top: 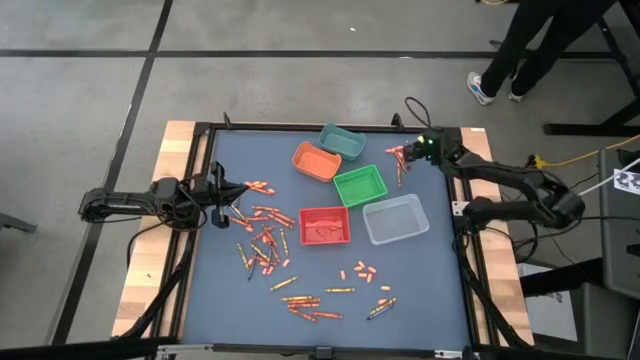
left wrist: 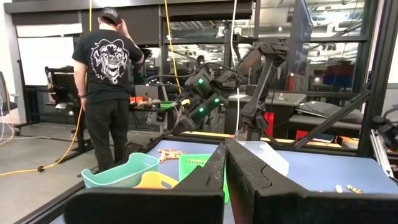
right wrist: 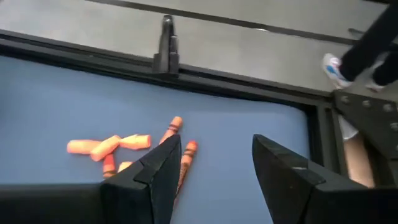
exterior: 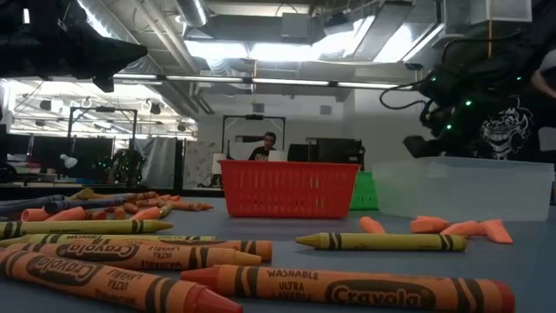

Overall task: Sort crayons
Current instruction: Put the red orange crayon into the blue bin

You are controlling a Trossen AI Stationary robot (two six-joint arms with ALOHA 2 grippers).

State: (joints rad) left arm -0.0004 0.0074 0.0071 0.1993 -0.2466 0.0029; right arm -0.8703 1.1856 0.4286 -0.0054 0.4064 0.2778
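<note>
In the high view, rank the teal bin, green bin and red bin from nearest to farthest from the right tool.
Right tool, open, at the far right corner.
1. Teal bin, along the far edge; green bin, toward the middle: too close to call.
2. Red bin, mid-table, farthest.

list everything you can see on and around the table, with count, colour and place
crayons: dozens, mostly orange-red, scattered on the mat's left and near parts, small cluster at the far right corner
bins: five at mat centre; teal bin, orange bin, green bin, red bin, clear bin
mat: one, blue, covering the table
person: one, dark clothes, standing beyond the far right corner
left gripper: jaws shut, at the left edge
right gripper: jaws open, over the far right crayon cluster
</note>
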